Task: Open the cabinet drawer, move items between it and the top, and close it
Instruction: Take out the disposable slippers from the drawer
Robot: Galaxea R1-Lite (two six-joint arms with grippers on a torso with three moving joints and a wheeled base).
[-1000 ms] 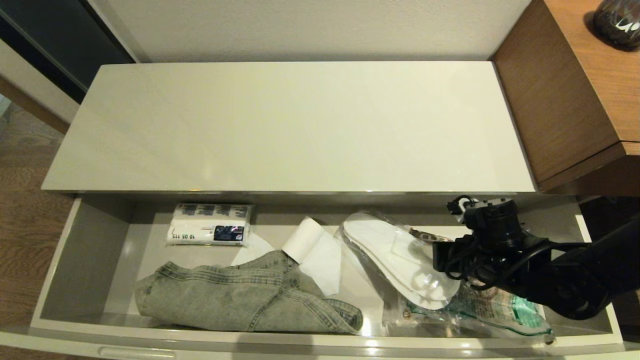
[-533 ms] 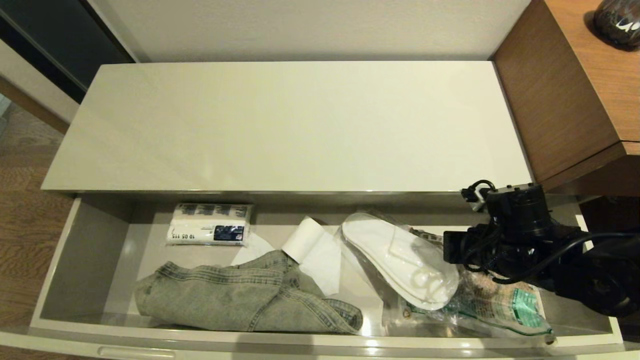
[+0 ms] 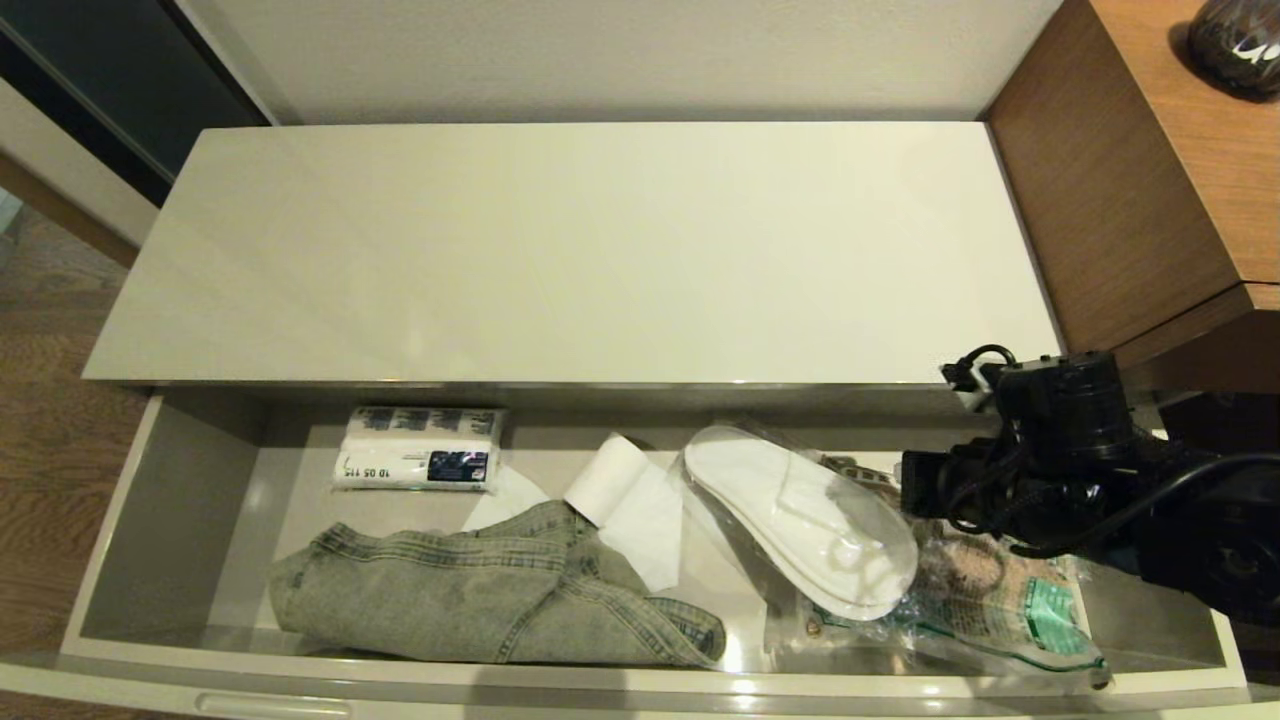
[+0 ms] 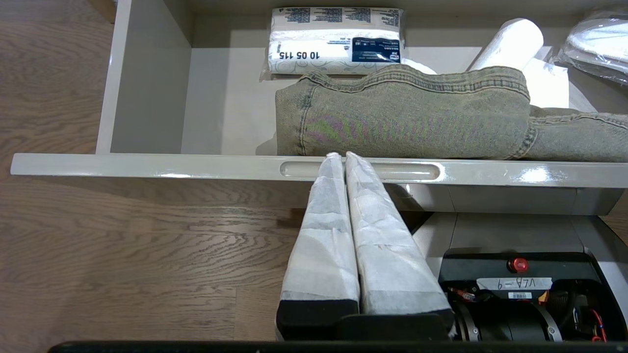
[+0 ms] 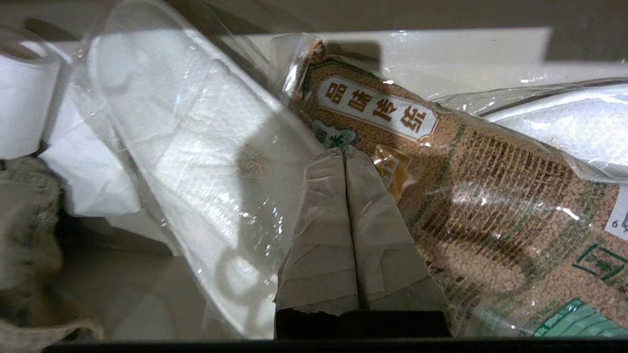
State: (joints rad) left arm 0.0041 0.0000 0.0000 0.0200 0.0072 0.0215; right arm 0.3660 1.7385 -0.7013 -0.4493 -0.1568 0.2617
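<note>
Cabinet drawer (image 3: 150, 500) stands open below the top (image 3: 600, 250); my left gripper (image 4: 341, 158), jaws pressed together and empty, sits at its front handle (image 4: 417, 171). Inside: jeans (image 3: 480, 590) left, wrapped slippers (image 3: 800, 515) right of them. Right gripper (image 5: 345, 152), jaws closed on nothing, hangs over the slippers' edge and the printed packet (image 5: 490, 196).
</note>
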